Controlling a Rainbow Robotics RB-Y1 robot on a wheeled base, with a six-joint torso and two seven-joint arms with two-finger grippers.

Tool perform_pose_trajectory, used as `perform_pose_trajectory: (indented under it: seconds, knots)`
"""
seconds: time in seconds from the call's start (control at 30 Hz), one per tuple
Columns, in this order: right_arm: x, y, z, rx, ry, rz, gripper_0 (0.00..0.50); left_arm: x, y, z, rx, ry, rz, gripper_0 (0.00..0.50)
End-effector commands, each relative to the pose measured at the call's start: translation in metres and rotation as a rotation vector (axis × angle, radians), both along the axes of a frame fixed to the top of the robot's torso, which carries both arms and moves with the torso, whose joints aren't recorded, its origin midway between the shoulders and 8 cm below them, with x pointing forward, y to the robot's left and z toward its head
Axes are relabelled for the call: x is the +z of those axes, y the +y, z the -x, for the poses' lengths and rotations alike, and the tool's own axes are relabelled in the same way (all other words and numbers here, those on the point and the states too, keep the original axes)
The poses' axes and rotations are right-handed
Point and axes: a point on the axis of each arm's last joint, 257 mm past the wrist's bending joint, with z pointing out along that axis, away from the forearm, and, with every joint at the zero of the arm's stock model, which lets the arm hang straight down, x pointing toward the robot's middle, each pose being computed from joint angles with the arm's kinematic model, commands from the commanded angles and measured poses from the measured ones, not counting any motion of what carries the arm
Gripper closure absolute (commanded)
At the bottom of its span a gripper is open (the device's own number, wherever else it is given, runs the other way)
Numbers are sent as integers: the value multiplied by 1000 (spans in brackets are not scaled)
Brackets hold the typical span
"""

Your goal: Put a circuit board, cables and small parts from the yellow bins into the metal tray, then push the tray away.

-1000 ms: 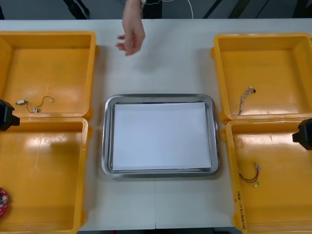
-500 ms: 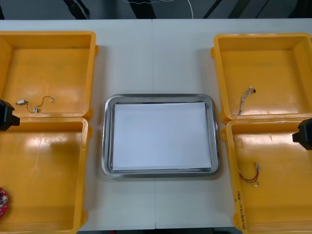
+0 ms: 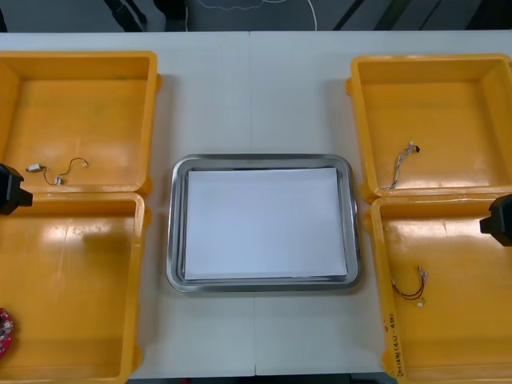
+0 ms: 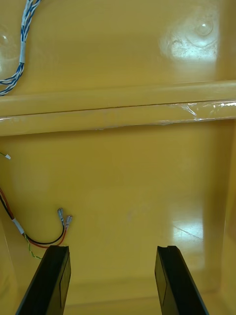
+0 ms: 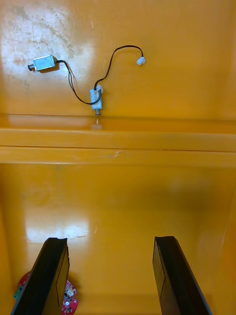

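a: which arm should go for the circuit board [image 3: 5, 332]?

b: the left, i think. the board lies in the near outer corner of the left near bin [image 3: 72, 296]. the left claw [image 5: 110, 241] hangs by that bin's far rim, fingers wide, gripping nothing.

a: which way from the claw, then?

b: back toward the robot, along the outer wall. it shows by the root of one finger. it's round, so there's no axis to match.

a: and the right claw [image 4: 113, 248]?

b: also wide and empty, beyond the metal tray [image 3: 172, 224], well apart from the board.
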Motion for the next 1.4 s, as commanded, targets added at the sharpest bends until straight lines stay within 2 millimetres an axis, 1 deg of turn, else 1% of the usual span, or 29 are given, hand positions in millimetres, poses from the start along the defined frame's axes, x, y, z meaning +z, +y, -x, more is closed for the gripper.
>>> perform_pose_trajectory:
  seconds: [0.03, 1.4]
  knots:
    - [9, -5, 1, -37, -32, -4, 0, 17, 16, 4, -78, -23, -101, 0]
    - [9, -5, 1, -37, -32, -4, 0, 17, 16, 4, -78, -23, -101, 0]
